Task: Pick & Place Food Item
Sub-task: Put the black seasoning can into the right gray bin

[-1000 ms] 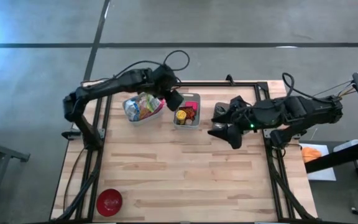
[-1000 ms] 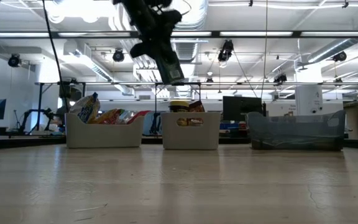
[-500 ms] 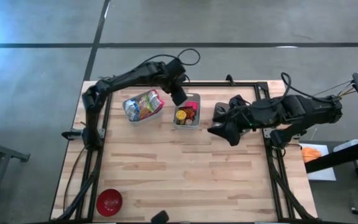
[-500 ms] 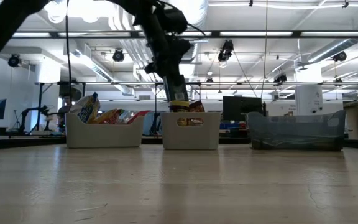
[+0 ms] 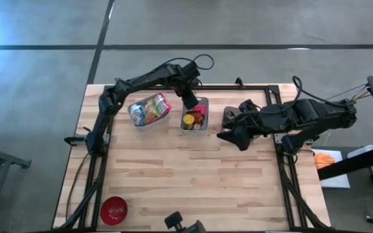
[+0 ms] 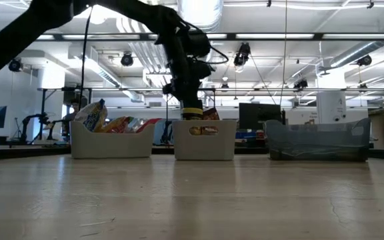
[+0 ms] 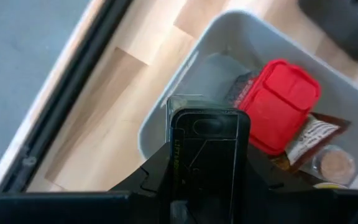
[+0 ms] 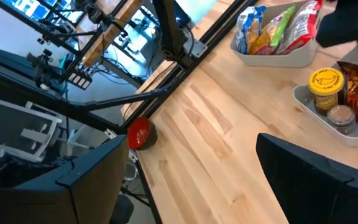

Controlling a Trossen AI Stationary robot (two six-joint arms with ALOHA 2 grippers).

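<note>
Taking the middle bin (image 5: 195, 121) as the landmark and working from the left: a red bowl (image 5: 114, 210) is sitting well off toward the near left corner of the table (image 5: 193, 181), and a bin of snack bags (image 5: 149, 110) is standing just left of the landmark. The left gripper (image 5: 190, 101) is hanging over the landmark's far end, its fingers closed on a dark box-shaped item with lettering on it, looking down on a red lidded box (image 7: 281, 104) and wrapped food inside. This looks like the placing step; the next move calls for lowering the held item into the middle bin and opening the fingers to release it. To the landmark's right, the right gripper (image 5: 228, 137) is waiting above the table, spread wide and empty.
</note>
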